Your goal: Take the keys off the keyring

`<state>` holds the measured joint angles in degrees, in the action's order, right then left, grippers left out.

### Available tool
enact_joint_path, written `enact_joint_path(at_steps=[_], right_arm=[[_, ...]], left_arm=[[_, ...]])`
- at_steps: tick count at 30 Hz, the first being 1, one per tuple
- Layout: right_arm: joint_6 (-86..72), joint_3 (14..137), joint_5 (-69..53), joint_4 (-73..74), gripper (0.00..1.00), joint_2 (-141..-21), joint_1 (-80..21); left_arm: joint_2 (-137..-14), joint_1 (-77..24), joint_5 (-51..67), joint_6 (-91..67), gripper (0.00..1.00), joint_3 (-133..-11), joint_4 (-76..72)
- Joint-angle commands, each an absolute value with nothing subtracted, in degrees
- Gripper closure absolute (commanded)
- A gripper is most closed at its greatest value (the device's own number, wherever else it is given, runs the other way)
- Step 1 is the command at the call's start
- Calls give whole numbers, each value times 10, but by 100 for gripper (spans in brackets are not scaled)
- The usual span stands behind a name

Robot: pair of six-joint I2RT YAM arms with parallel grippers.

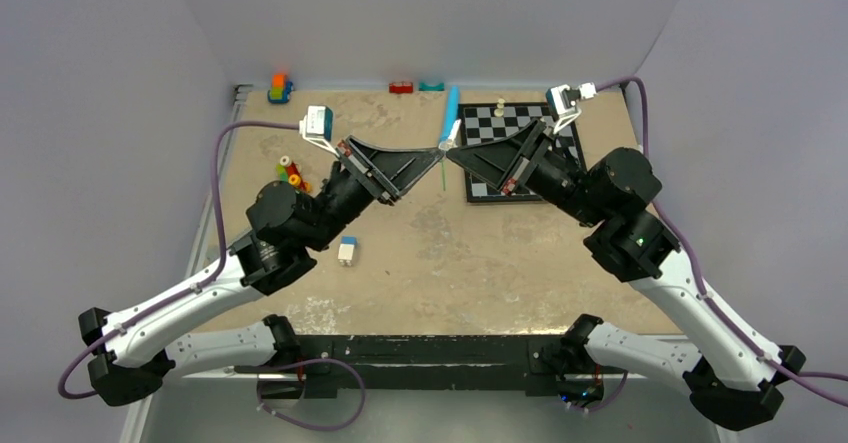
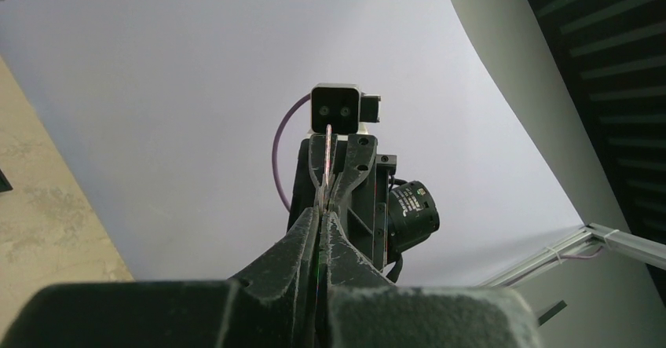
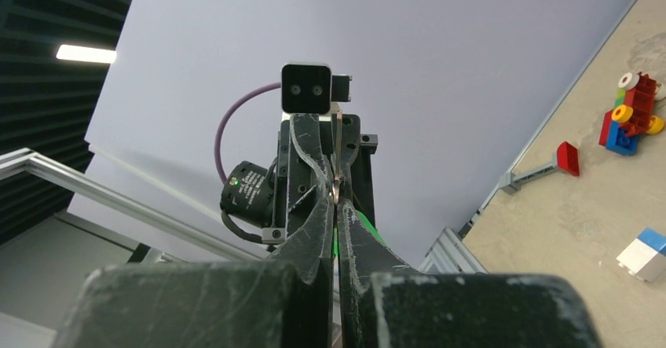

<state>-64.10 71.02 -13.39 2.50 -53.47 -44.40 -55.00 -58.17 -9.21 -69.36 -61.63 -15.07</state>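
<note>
The keys (image 1: 442, 163) are a tiny bunch held in the air over the table's middle: a thin green piece hanging down under a pale silvery sliver (image 1: 447, 140). My left gripper (image 1: 436, 151) and right gripper (image 1: 451, 154) meet tip to tip there, both shut on the bunch. In the left wrist view the gripper (image 2: 323, 206) is shut on a silvery strip (image 2: 327, 155) seen edge-on. In the right wrist view the gripper (image 3: 335, 199) is shut with the green piece (image 3: 366, 227) between and beside its fingers. The ring itself is too small to make out.
A blue-topped white block (image 1: 347, 251) lies on the table by the left arm, also in the right wrist view (image 3: 644, 255). A chessboard (image 1: 497, 191) with a pale piece (image 1: 500, 109) is under the right arm. A blue tube (image 1: 452, 103) and toy bricks (image 1: 290, 171) lie further back.
</note>
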Motion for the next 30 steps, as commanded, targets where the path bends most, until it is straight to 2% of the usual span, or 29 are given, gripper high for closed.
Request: enact_joint_path(at_steps=[1,30], right_arm=[[-630,714,-155,42,100,-530,-455],[-628,706,-176,39,100,-547,-459]], left_arm=[[-526,-592,-173,-702,100,-595,-224],[-477,-596,-262,-724,100,-534,-247]])
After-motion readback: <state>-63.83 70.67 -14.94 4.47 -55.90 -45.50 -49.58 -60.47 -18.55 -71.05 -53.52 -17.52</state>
